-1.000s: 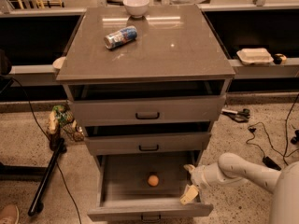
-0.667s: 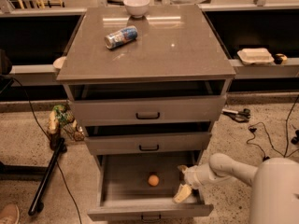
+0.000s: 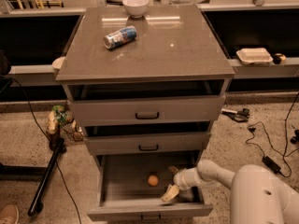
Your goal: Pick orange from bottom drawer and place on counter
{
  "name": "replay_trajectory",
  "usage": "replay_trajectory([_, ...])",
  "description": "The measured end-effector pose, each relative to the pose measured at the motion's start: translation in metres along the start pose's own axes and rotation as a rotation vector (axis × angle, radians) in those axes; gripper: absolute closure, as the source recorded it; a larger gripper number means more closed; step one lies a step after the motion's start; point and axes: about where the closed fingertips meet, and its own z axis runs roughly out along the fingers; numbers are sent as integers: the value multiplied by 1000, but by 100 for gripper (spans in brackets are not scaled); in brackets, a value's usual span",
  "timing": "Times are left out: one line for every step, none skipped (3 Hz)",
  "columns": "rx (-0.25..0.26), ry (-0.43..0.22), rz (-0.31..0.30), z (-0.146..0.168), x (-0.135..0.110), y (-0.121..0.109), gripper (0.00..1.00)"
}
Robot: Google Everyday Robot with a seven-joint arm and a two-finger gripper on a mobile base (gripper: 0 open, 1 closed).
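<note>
The orange (image 3: 153, 180) lies on the grey floor of the open bottom drawer (image 3: 112, 190), near its middle. My gripper (image 3: 172, 186) is inside the drawer, just to the right of the orange and a little in front of it, apart from it. One cream fingertip (image 3: 169, 193) points down-left toward the drawer floor. The white arm (image 3: 219, 172) reaches in from the lower right over the drawer's right wall. The counter (image 3: 177, 45) is the glossy grey-brown top of the cabinet above.
A blue-and-white can (image 3: 120, 36) lies on its side on the counter, and a white bowl (image 3: 135, 5) stands at its back edge. The two upper drawers (image 3: 147, 110) stand slightly open. A white container (image 3: 254, 55) sits on the right ledge. Cables and tools lie on the floor right.
My gripper has moved left and deeper into the bottom drawer, closer to the orange. The orange has not moved.
</note>
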Motion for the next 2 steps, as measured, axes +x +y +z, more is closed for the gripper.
replay_trajectory([39,-27,-11,27,3,-14,0])
replay_trajectory([72,-36,-25,45,8,-25,0])
